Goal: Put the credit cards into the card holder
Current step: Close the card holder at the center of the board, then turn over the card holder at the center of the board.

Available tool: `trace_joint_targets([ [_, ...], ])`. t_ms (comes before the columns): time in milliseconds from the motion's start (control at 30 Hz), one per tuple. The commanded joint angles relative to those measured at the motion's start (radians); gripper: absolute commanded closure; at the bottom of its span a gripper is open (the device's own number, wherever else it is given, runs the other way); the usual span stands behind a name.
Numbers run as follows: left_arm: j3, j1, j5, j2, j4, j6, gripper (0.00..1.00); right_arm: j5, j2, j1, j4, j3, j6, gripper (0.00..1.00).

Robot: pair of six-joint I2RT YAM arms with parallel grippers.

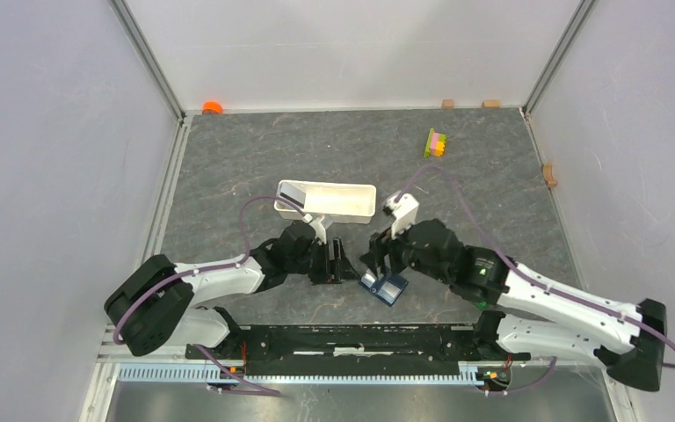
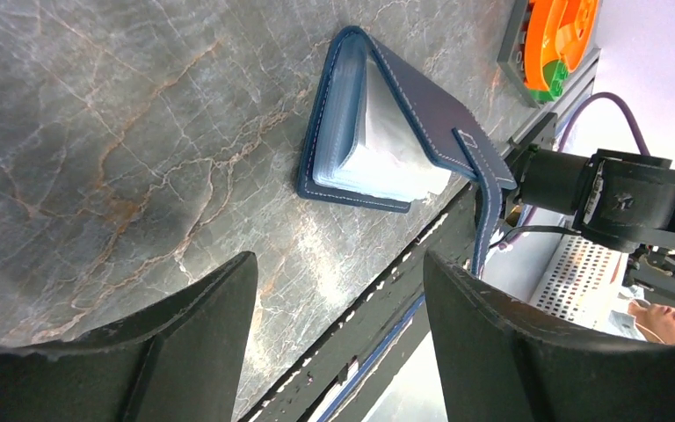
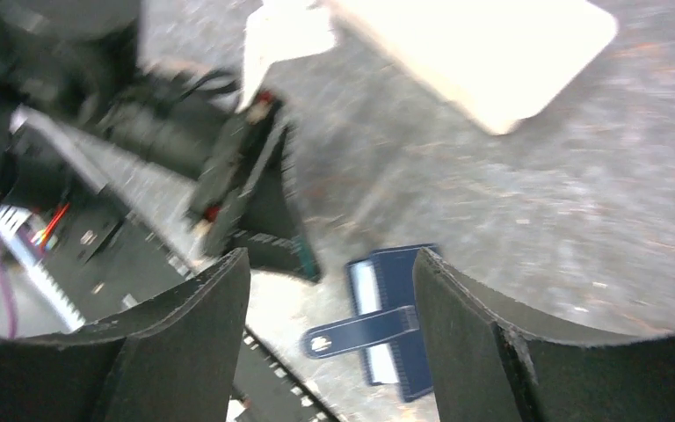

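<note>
Right wrist view blurry, card holder (image 3: 402, 294) part-open, contents unclear, L hand (image 2: 336, 264) spread, R hand (image 3: 330, 259) spread.

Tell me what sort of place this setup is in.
Most likely a robotics lab test cell: a stone-patterned table boxed in by plain white panels on metal posts, a left arm and right arm bolted at its near edge, and props like a white tray.

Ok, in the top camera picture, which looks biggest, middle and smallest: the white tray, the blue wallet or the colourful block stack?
1. white tray: clearly the biggest and longest.
2. navy card holder: middle.
3. yellow-pink-green block stack: smallest, though it sits farther back, which may shrink it a bit.
</note>
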Motion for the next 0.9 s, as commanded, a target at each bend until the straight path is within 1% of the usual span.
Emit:
trace_joint_targets([
  [0,0.033,-0.028,-0.031,0.019,0.043,-0.042,0.25,0.074,-0.067,-0.156,-0.123,0.005,-0.090,0.28],
  [100,0.043,-0.044,-0.044,0.025,0.044,-0.051,0.25,-0.024,-0.068,-0.284,-0.094,-0.060,-0.133,0.28],
  [333,0.037,-0.065,-0.054,0.024,0.080,-0.082,0.25,-0.145,0.041,-0.405,-0.023,-0.204,-0.197,0.29],
  [500,0.035,-0.072,-0.074,0.007,0.081,-0.090,0.25,-0.394,0.086,-0.408,0.060,-0.275,-0.205,0.29],
  [567,0.035,-0.072,-0.081,0.004,0.084,-0.090,0.25,-0.448,0.079,-0.408,0.103,-0.310,-0.187,0.26],
  [700,0.034,-0.074,-0.088,0.014,0.110,-0.096,0.25,-0.485,0.078,-0.405,0.139,-0.360,-0.158,0.25],
  [867,0.066,-0.086,-0.078,0.082,0.125,-0.092,0.25,-0.502,0.092,-0.394,0.166,-0.390,-0.139,0.27],
])
